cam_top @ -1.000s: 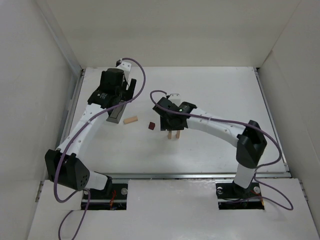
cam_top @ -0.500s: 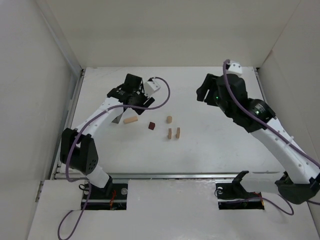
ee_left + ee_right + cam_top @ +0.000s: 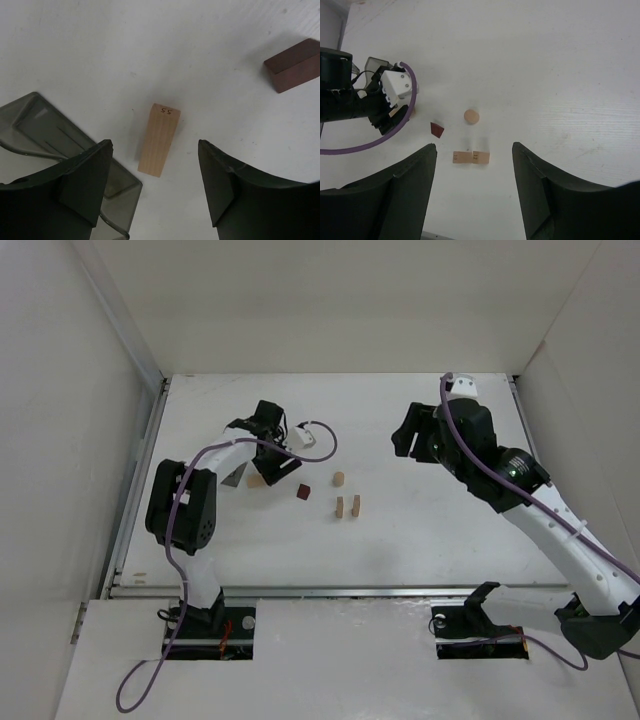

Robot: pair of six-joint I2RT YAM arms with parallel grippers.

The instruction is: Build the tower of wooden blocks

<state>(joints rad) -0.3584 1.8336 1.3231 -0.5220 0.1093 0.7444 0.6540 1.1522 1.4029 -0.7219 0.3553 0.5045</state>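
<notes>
A pale flat plank [image 3: 260, 480] lies on the table, and in the left wrist view [image 3: 159, 140] it sits just ahead of and between my open fingers. My left gripper [image 3: 272, 452] [image 3: 155, 185] is open and empty right above it. The dark red-brown cube [image 3: 303, 492] [image 3: 295, 65] [image 3: 437, 130] lies to its right. Two short pale uprights [image 3: 347, 506] [image 3: 471, 157] stand side by side, close together. My right gripper [image 3: 408, 435] [image 3: 472, 195] is open and empty, raised high to the right of the uprights.
A grey tray [image 3: 235, 475] [image 3: 60, 145] lies right beside the plank on its left, under my left finger. A small round pale block [image 3: 339, 479] [image 3: 471, 116] stands just behind the uprights. White walls enclose the table on the left, back and right.
My right gripper has lifted off the uprights and pulled back up to the right, uncovering the round block. My left gripper has moved from the tray to over the plank.
</notes>
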